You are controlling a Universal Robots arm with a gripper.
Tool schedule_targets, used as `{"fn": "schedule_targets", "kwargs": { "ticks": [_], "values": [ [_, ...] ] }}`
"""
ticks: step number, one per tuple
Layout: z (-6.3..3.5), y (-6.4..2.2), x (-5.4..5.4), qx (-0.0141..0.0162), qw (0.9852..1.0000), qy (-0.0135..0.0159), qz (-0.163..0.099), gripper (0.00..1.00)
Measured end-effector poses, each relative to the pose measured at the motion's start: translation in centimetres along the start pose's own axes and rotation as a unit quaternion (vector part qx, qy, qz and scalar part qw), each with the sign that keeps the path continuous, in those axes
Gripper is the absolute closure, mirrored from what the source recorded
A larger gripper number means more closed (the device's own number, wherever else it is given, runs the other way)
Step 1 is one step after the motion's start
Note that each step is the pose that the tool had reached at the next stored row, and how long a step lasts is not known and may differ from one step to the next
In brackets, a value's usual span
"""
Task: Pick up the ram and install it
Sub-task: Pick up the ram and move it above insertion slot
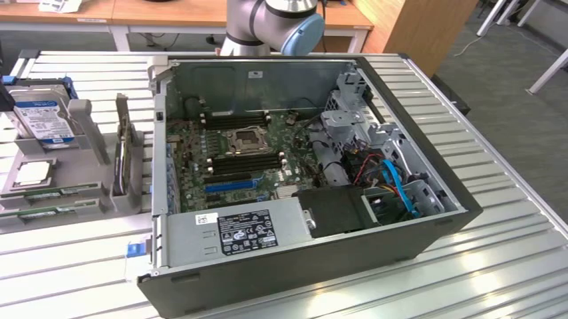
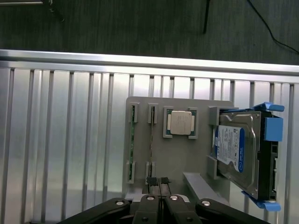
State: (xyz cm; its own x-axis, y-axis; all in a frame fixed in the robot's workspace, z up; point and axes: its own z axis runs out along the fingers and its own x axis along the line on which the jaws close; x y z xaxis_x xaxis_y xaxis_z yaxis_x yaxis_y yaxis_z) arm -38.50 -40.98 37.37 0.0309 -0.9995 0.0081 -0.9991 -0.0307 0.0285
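Note:
Two ram sticks stand on edge in a grey holder (image 2: 187,158): one ram stick (image 2: 132,140) shows a green edge, and a second (image 2: 151,142) stands beside it. In the exterior view the ram sticks (image 1: 42,195) lie at the holder's near end, on the exterior view's left. My gripper (image 2: 158,180) hangs well above the holder, shut, with nothing between its fingertips (image 2: 152,179). The open computer case (image 1: 426,232) shows its motherboard with black memory slots (image 1: 244,163) on both sides of the processor socket (image 1: 244,139).
The holder also carries a processor chip (image 2: 181,122) and a hard drive in a blue bracket (image 2: 238,154). The ribbed metal table (image 1: 497,266) runs all around the case. The arm's base (image 1: 266,20) stands behind the case. A blue expansion slot (image 1: 233,183) lies by the memory slots.

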Motion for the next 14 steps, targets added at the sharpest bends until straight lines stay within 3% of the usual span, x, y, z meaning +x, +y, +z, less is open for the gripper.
{"fn": "schedule_targets", "kwargs": {
  "ticks": [13,14],
  "values": [
    [0.13,0.00,0.00,0.0000,1.0000,-0.0004,0.000,0.89],
    [0.13,0.00,0.00,0.0000,1.0000,-0.0004,0.000,0.84]
  ]
}}
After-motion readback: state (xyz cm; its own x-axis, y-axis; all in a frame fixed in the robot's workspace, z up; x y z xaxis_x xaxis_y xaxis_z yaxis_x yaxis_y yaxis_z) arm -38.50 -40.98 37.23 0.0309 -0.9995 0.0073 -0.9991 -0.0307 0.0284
